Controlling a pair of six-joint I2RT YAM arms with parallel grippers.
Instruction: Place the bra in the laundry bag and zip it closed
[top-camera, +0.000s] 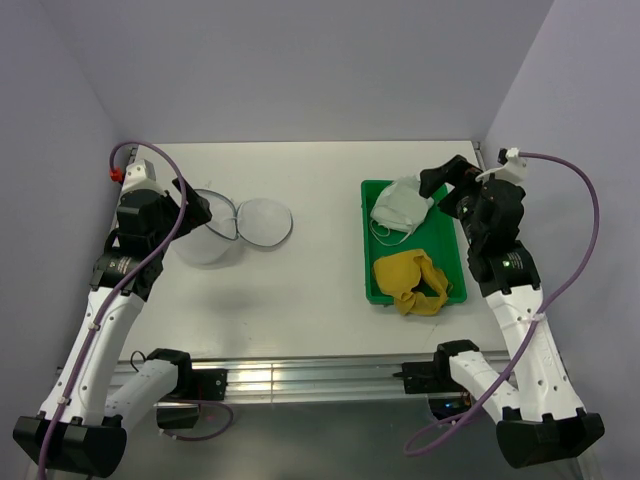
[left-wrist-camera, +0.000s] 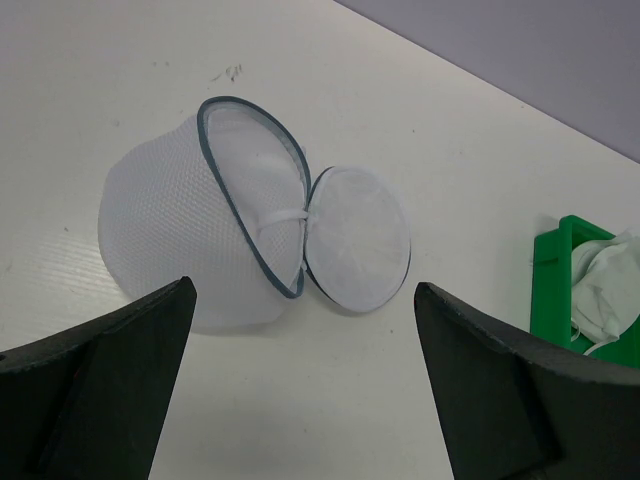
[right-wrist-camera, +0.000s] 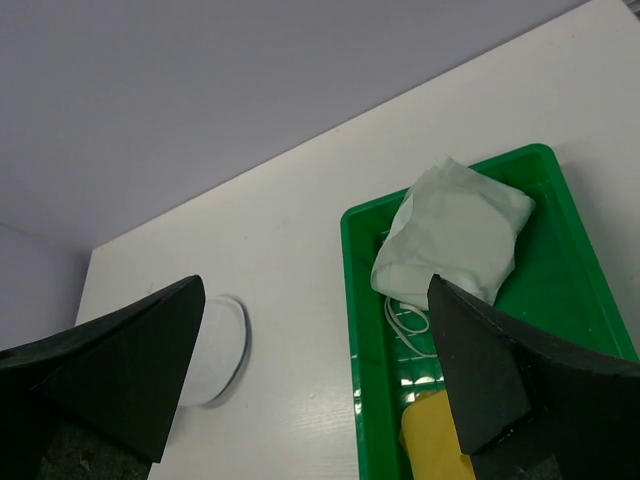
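Note:
A mustard-yellow cloth (top-camera: 415, 282) lies crumpled in the near half of the green tray (top-camera: 366, 250); its edge shows in the right wrist view (right-wrist-camera: 430, 440). The laundry bag (top-camera: 215, 238) lies open on the table at the left, one mesh dome on its side and the round lid half (top-camera: 265, 220) flat beside it. It is in the left wrist view (left-wrist-camera: 190, 240), and its lid shows there too (left-wrist-camera: 355, 235). My left gripper (top-camera: 198, 208) (left-wrist-camera: 305, 400) is open and empty just left of the bag. My right gripper (top-camera: 443, 190) (right-wrist-camera: 315, 390) is open and empty above the tray's far end.
The white-grey bra (top-camera: 400, 208) (right-wrist-camera: 455, 235) with a thin strap lies in the tray's far half, by the right gripper. The tray's rim (right-wrist-camera: 355, 330) stands above the table; it also shows in the left wrist view (left-wrist-camera: 550, 290). Walls close the table on three sides.

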